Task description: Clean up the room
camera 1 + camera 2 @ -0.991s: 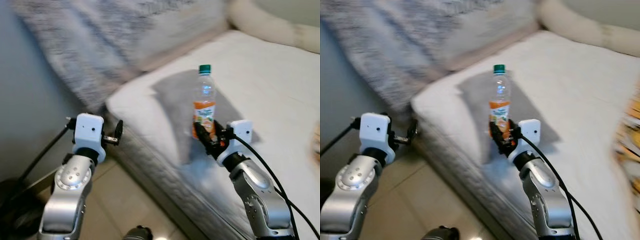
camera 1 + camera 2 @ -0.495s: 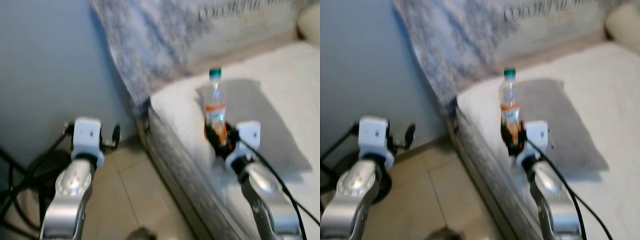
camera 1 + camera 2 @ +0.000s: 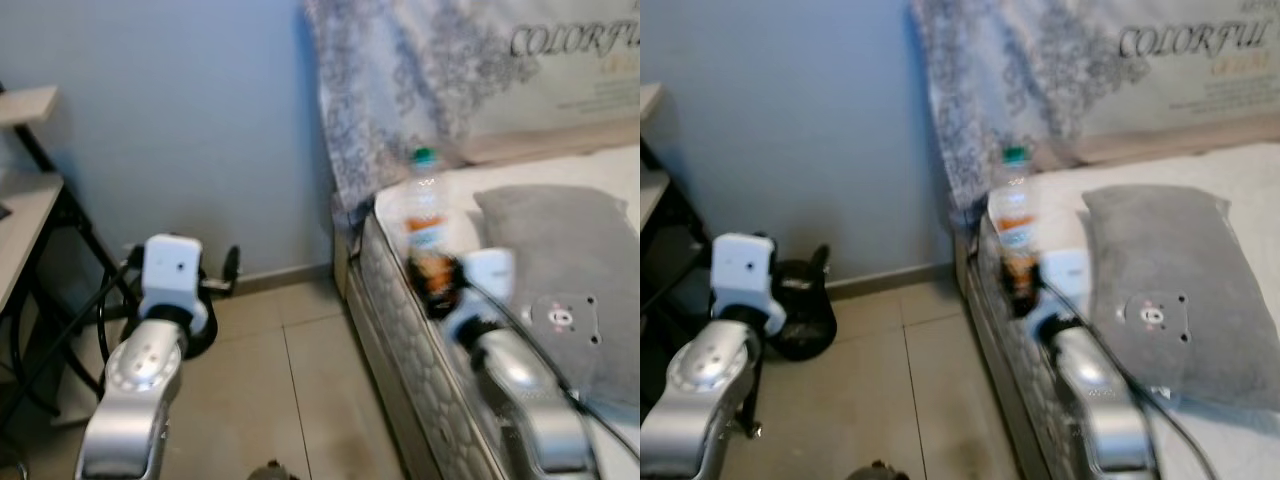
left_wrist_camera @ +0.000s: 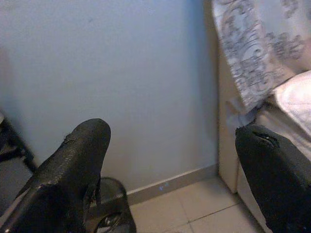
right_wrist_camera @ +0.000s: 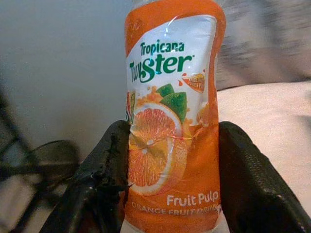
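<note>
Bottle (image 5: 172, 116) pickup looks done: right gripper (image 3: 437, 290), frame centre, pinches it upright beside the bed (image 3: 400, 290). Disposal remains; left gripper (image 4: 170, 179) hangs spread and empty.

Both arms are showing silver jointed housings with round joint caps, white boxy wrist blocks, and black cables trailing back from the wrists. Left gripper (image 4: 172, 160) and right gripper (image 5: 172, 182) are wearing thick, black, matte, rough-textured fingers.
</note>
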{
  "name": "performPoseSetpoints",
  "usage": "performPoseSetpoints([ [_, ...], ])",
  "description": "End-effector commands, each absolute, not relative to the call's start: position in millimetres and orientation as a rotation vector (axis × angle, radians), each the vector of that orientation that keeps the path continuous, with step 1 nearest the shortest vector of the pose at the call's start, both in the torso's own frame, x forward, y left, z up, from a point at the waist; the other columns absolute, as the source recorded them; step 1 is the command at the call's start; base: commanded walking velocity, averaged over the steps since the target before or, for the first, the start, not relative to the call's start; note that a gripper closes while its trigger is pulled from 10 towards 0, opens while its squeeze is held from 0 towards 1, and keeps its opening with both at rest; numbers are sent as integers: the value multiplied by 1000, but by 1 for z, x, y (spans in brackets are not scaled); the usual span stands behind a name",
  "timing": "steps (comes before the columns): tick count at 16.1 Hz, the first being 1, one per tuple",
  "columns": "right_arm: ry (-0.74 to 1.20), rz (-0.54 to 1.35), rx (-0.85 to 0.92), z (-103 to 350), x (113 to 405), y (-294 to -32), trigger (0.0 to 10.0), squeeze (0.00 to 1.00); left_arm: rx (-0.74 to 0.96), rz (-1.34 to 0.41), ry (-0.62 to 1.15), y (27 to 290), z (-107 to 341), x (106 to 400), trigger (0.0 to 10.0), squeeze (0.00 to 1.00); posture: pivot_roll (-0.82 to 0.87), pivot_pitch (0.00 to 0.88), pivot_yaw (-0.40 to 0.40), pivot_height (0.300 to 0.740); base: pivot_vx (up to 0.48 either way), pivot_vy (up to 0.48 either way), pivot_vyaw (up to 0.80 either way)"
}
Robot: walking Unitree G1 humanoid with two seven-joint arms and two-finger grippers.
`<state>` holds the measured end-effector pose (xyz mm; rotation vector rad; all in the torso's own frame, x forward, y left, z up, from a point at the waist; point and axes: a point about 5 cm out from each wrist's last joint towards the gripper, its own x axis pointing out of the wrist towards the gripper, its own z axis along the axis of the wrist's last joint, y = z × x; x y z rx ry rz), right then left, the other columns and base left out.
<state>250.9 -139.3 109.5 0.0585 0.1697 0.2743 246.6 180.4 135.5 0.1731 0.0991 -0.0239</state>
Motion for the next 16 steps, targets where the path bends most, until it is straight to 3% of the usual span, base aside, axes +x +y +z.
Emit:
performPoseSetpoints([
  [1,186,242,34,108,251,-146,10000,0,171,-38,88,178,139,247,10000,0,29,0,38,740,266,0,0],
  [4,208,195,-90,102,253,-146,10000,0,166,-39,91,178,139,246,10000,0,31,0,36,740,299,0,0],
  [8,210,221,-102,101,254,-146,10000,0,161,-44,95,178,138,244,10000,0,37,0,30,740,307,0,0],
  [11,207,246,-94,100,253,-142,10000,0,160,-46,99,178,137,241,10000,0,42,0,25,740,323,0,690],
  [16,201,288,-86,98,252,-136,10000,0,168,-43,103,180,136,239,10000,0,46,0,23,740,329,0,0],
])
